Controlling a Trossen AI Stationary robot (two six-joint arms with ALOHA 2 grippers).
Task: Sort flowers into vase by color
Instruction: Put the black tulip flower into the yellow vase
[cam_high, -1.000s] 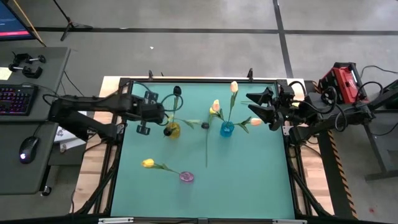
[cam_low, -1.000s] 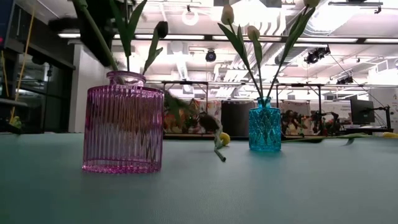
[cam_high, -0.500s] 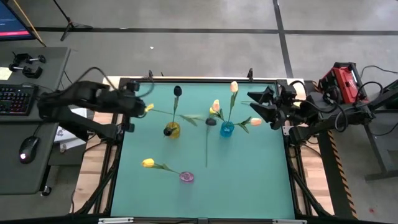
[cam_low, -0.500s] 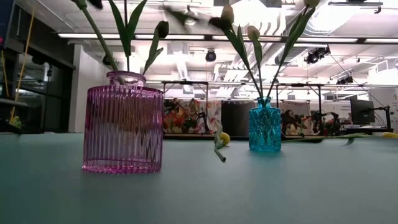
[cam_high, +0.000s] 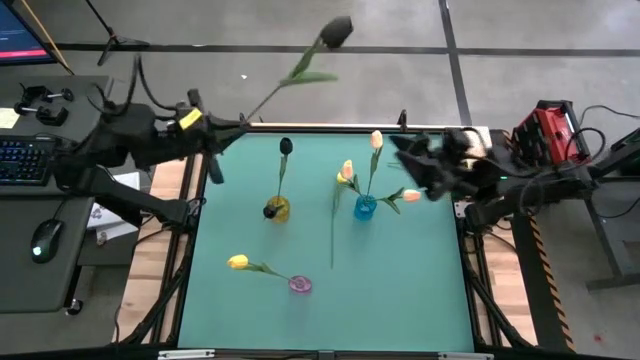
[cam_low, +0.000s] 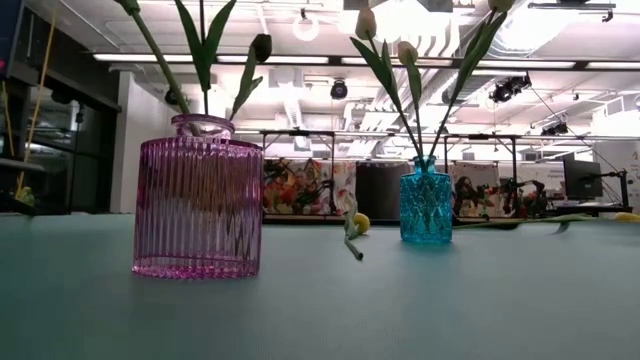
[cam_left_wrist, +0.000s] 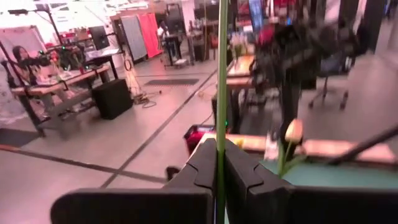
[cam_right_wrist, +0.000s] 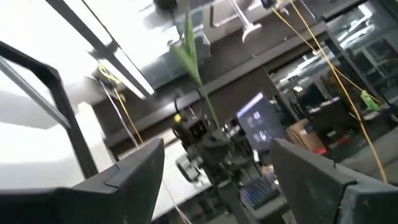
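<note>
Left gripper clamps a black tulip's stem, the blurred bud raised beyond the table's far edge; right gripper gapes open.

Surface: a teal-green table in a dark frame, seen from above
Yellow vase: stood on the left-centre of the table, with a black-headed tulip rising from it
Blue vase: stood right of centre, well apart from the yellow one, holding cream-peach tulips
Pink vase: stood nearer the front edge; in the low view it was the closest object, ribbed and upright
Yellow tulip: its head lay toward the left, its stem running to the pink vase
Loose stem: lay flat on the table between the yellow and blue vases
</note>
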